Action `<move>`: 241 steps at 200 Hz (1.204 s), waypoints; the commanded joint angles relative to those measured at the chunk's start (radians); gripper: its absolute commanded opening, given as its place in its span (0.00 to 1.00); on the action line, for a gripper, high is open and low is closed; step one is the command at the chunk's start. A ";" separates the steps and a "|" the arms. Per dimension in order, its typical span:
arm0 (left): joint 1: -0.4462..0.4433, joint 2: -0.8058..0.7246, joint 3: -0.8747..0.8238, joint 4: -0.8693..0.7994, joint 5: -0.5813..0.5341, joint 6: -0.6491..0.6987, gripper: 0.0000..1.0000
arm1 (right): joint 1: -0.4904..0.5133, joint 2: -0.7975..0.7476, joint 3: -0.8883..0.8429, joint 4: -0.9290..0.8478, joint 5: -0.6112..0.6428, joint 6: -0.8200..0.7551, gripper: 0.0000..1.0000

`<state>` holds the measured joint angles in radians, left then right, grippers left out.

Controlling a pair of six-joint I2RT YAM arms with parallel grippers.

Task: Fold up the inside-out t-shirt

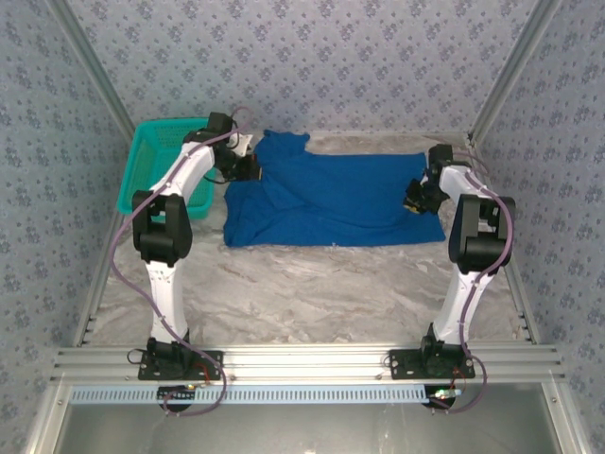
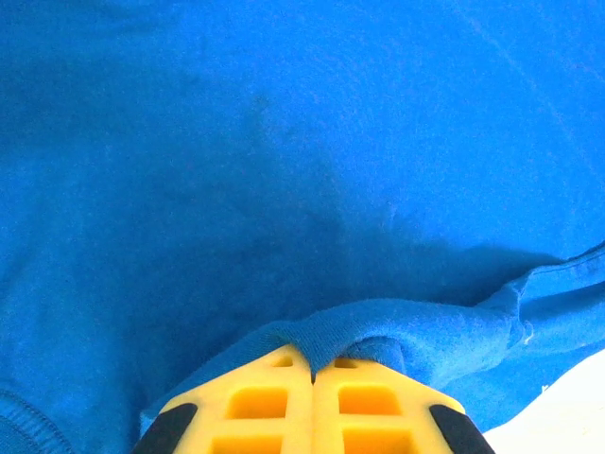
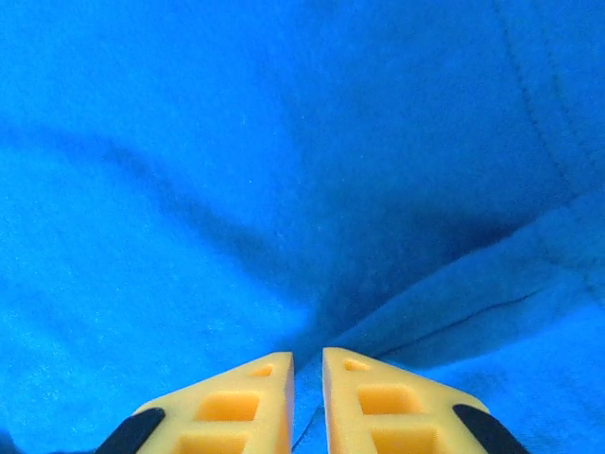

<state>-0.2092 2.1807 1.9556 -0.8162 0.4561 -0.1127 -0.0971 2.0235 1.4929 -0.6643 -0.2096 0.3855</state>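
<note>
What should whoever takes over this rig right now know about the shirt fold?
Grip: the left claw is shut on a pinched ridge of the blue t-shirt, at its left edge. The right claw is still closing over cloth at the right edge, with nothing gripped yet.
Position: the t-shirt lies spread wide on the far half of the table, one part sticking out toward the back wall. The teal basket stands to its left.
Done: the left edge is gripped.
Left: gripping the right edge, and the folding itself; no finished fold shows yet.
</note>
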 commanded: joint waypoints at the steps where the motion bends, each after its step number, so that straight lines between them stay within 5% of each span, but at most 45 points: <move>1: 0.009 0.002 0.032 -0.011 -0.004 0.010 0.00 | -0.016 0.026 0.028 -0.023 0.022 0.009 0.16; 110: 0.031 0.070 0.102 -0.027 0.018 -0.004 0.05 | -0.063 0.064 0.038 -0.017 0.056 -0.018 0.14; 144: 0.031 0.124 0.154 -0.051 0.011 -0.008 0.31 | -0.062 0.028 0.049 -0.008 0.047 -0.045 0.21; 186: 0.024 0.114 0.218 -0.073 -0.042 -0.020 0.50 | -0.001 -0.139 -0.025 0.055 0.030 -0.086 0.32; 207: 0.006 -0.018 0.076 0.010 -0.071 -0.059 0.52 | 0.088 -0.234 -0.112 0.112 -0.010 -0.117 0.37; 241: -0.036 -0.354 -0.472 0.332 -0.103 -0.235 0.52 | 0.223 -0.293 -0.193 0.073 0.022 -0.134 0.41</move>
<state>-0.2104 2.0586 1.7409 -0.6735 0.3836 -0.2173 0.0616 1.7432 1.3514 -0.5507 -0.2077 0.2836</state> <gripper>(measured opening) 0.520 0.405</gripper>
